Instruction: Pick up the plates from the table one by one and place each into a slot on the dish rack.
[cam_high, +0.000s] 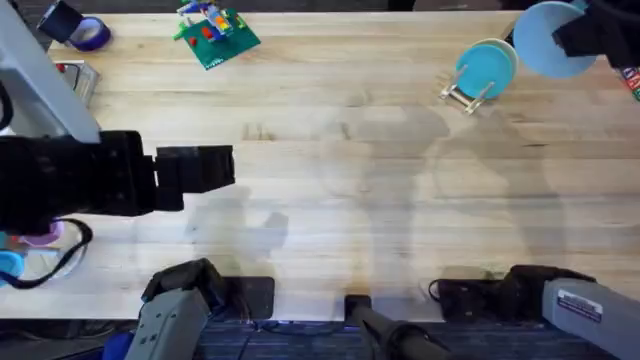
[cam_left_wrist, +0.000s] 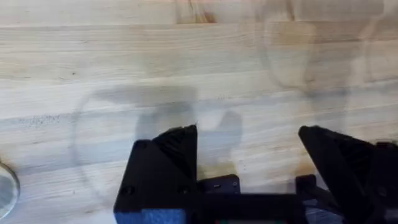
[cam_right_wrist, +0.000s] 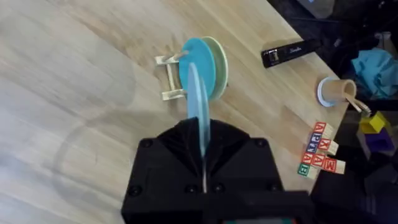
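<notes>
While my right gripper (cam_high: 585, 35) hangs at the far right of the table (cam_high: 330, 190) in the overhead view, it holds the pale sky-blue plate (cam_high: 545, 40) up in the air, just beyond the dish rack (cam_high: 468, 92). A teal plate (cam_high: 488, 66) already stands upright in the rack. My left gripper (cam_high: 195, 175) hangs high over bare wood at the left, well apart from all this.

Left wrist: my fingers (cam_left_wrist: 165, 158) stand wide apart, nothing between them, only tabletop (cam_left_wrist: 186, 62) below. Idle arm.

Right wrist: my fingers are clamped on the pale sky-blue plate (cam_right_wrist: 198, 102), seen edge-on, rim pinched. Beyond it the dish rack (cam_right_wrist: 169, 78) carries the teal plate (cam_right_wrist: 202, 59) with a cream-coloured plate (cam_right_wrist: 221, 62) just behind it.

Step, as I judge it: carrying the second plate to the rack, first one done. Next I need to line the plate's edge up with a free slot between pegs beside the teal one, lower straight, then release. Risk: knocking the standing plates.
</notes>
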